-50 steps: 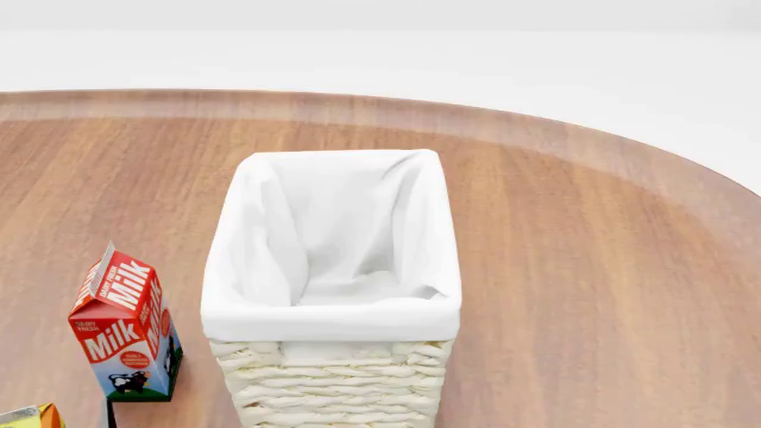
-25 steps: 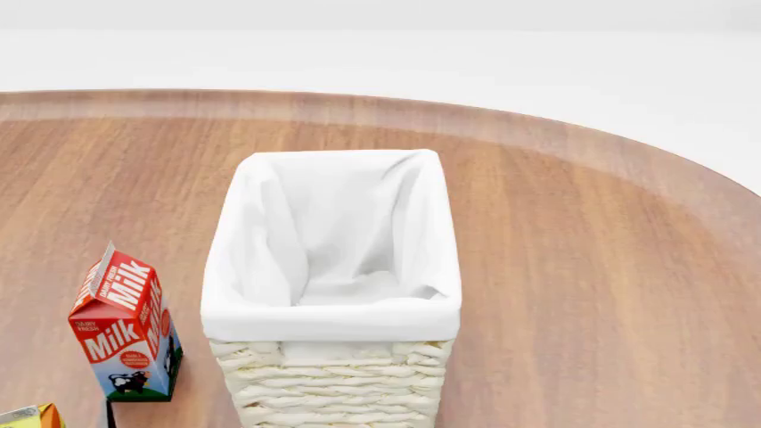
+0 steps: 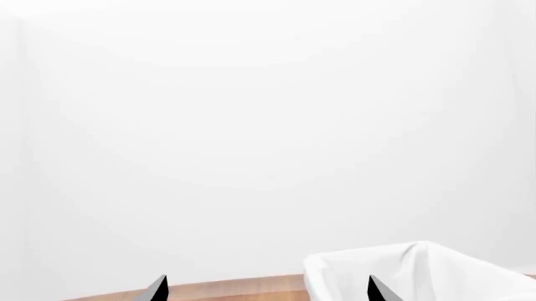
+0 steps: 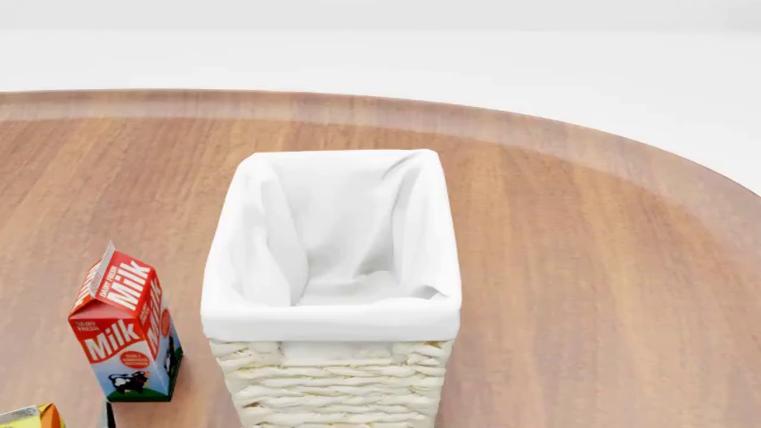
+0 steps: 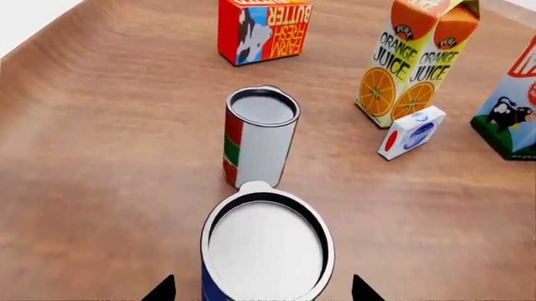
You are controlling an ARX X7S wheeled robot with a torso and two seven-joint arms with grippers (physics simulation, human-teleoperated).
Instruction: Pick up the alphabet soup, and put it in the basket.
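In the right wrist view the alphabet soup (image 5: pixel 266 248) stands upright on the wooden table, blue label under a silver-white top. My right gripper (image 5: pixel 261 290) is open, its two dark fingertips on either side of the can with a gap at each side. The basket (image 4: pixel 331 318), cream wicker with white cloth lining, stands in the middle of the head view and holds nothing I can see. My left gripper (image 3: pixel 266 290) is open and holds nothing, with the basket (image 3: pixel 418 273) just beyond it. Only a thin dark bit of my right gripper shows in the head view.
A red-and-green labelled can (image 5: pixel 260 135) stands just behind the soup. Around them are a butter box (image 5: pixel 263 28), an orange juice carton (image 5: pixel 415 59), a small white box (image 5: pixel 410 130) and a milk carton (image 5: pixel 513 106). In the head view the milk carton (image 4: pixel 125 325) is left of the basket.
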